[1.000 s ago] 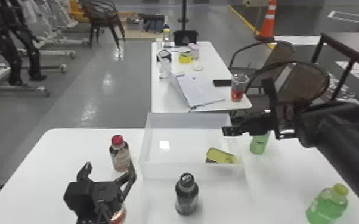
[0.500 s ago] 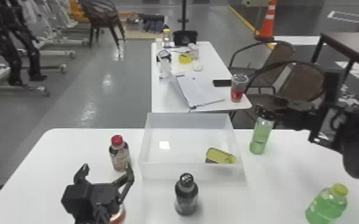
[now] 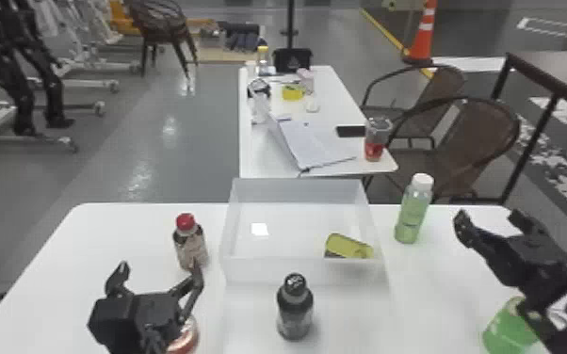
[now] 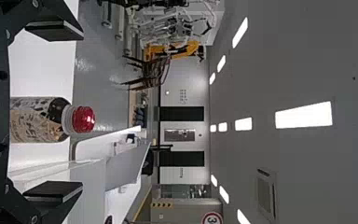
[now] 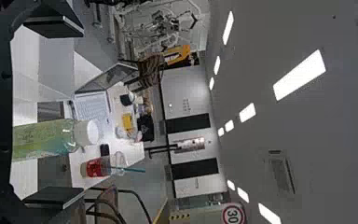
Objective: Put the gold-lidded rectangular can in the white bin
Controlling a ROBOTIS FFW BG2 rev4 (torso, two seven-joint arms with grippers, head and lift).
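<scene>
I count one gold-lidded rectangular can (image 3: 349, 245), located inside the one white bin (image 3: 259, 272), toward its near right corner, lid facing up. Two grippers noted, both empty. My left gripper (image 3: 160, 267) stands with its two fingers apart, near the red-capped bottle (image 3: 188, 247). My right gripper (image 3: 489, 217), two fingers likewise spread, is to the right of the bin and of the white-capped green bottle (image 3: 412, 212).

On the white surface (image 3: 85, 245) I also record one black-capped bottle (image 3: 294, 310), upright just in front of the bin, one further green bottle (image 3: 508, 329) partly hidden by my right arm, and one reddish item (image 3: 186, 336) partly behind my left gripper, type unclear.
</scene>
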